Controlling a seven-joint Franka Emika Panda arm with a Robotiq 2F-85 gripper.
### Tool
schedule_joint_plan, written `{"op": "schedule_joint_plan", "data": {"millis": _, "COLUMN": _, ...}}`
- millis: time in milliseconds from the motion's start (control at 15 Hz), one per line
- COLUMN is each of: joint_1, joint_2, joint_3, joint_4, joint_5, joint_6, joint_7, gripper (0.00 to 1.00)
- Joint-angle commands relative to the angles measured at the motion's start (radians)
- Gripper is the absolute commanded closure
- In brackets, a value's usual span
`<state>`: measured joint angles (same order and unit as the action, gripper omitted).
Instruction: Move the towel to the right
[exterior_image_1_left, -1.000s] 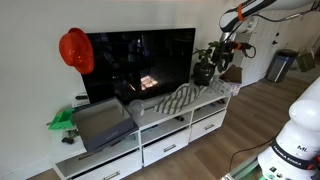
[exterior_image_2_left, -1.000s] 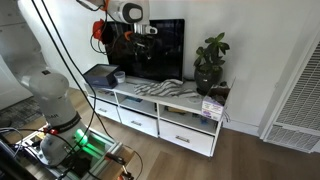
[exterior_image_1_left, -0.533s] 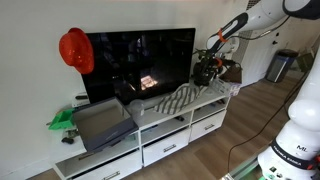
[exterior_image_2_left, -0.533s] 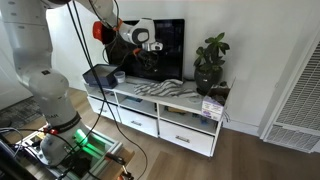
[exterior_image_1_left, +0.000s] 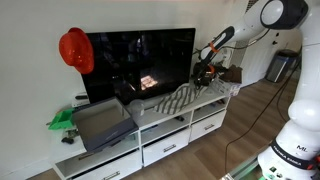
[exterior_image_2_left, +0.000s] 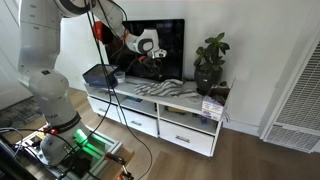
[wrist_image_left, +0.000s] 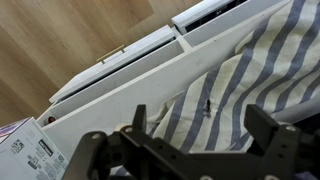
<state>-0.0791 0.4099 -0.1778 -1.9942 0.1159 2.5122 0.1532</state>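
Observation:
The towel (exterior_image_1_left: 172, 100) is a grey-and-white striped cloth lying crumpled along the top of the white cabinet (exterior_image_1_left: 165, 140), in front of the TV. It also shows in an exterior view (exterior_image_2_left: 160, 90) and fills the right half of the wrist view (wrist_image_left: 245, 80). My gripper (exterior_image_1_left: 203, 76) hangs well above the towel, apart from it. It is also seen in an exterior view (exterior_image_2_left: 152, 63). In the wrist view its two fingers (wrist_image_left: 200, 128) are spread wide with striped cloth between them. The gripper is open and empty.
A black TV (exterior_image_1_left: 140, 60) stands behind the towel. A potted plant (exterior_image_2_left: 210, 60) stands at one end of the cabinet, with a printed cardboard box (wrist_image_left: 25, 155) near it. A flat grey box (exterior_image_1_left: 100, 125), a green object (exterior_image_1_left: 62, 120) and a red hat (exterior_image_1_left: 75, 50) are at the other end.
The arm has come down from high above the cabinet towards the towel. The towel has not moved.

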Motion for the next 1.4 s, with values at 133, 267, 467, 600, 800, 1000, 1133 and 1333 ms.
{"op": "schedule_joint_plan", "data": {"millis": 133, "joint_1": -0.016, "joint_2": -0.001, "joint_3": 0.016, "joint_4": 0.009, "joint_5": -0.011, "joint_6": -0.001, "joint_7": 0.008, "gripper": 0.0}}
{"op": "schedule_joint_plan", "data": {"millis": 267, "joint_1": -0.01, "joint_2": 0.054, "joint_3": 0.024, "joint_4": 0.045, "joint_5": -0.007, "joint_6": 0.006, "joint_7": 0.02, "gripper": 0.0}}
{"op": "schedule_joint_plan", "data": {"millis": 467, "joint_1": -0.002, "joint_2": 0.122, "joint_3": 0.037, "joint_4": 0.08, "joint_5": -0.01, "joint_6": 0.025, "joint_7": 0.026, "gripper": 0.0}}
{"op": "schedule_joint_plan", "data": {"millis": 600, "joint_1": 0.011, "joint_2": 0.175, "joint_3": 0.032, "joint_4": 0.111, "joint_5": -0.025, "joint_6": 0.044, "joint_7": 0.046, "gripper": 0.0}}
{"op": "schedule_joint_plan", "data": {"millis": 800, "joint_1": 0.008, "joint_2": 0.254, "joint_3": 0.041, "joint_4": 0.167, "joint_5": -0.009, "joint_6": 0.084, "joint_7": 0.047, "gripper": 0.0}}
{"op": "schedule_joint_plan", "data": {"millis": 1000, "joint_1": 0.018, "joint_2": 0.329, "joint_3": 0.036, "joint_4": 0.23, "joint_5": -0.009, "joint_6": 0.11, "joint_7": 0.072, "gripper": 0.0}}
{"op": "schedule_joint_plan", "data": {"millis": 1133, "joint_1": 0.023, "joint_2": 0.38, "joint_3": 0.033, "joint_4": 0.28, "joint_5": -0.007, "joint_6": 0.125, "joint_7": 0.093, "gripper": 0.0}}
{"op": "schedule_joint_plan", "data": {"millis": 1333, "joint_1": 0.029, "joint_2": 0.447, "joint_3": 0.032, "joint_4": 0.36, "joint_5": -0.002, "joint_6": 0.12, "joint_7": 0.121, "gripper": 0.0}}
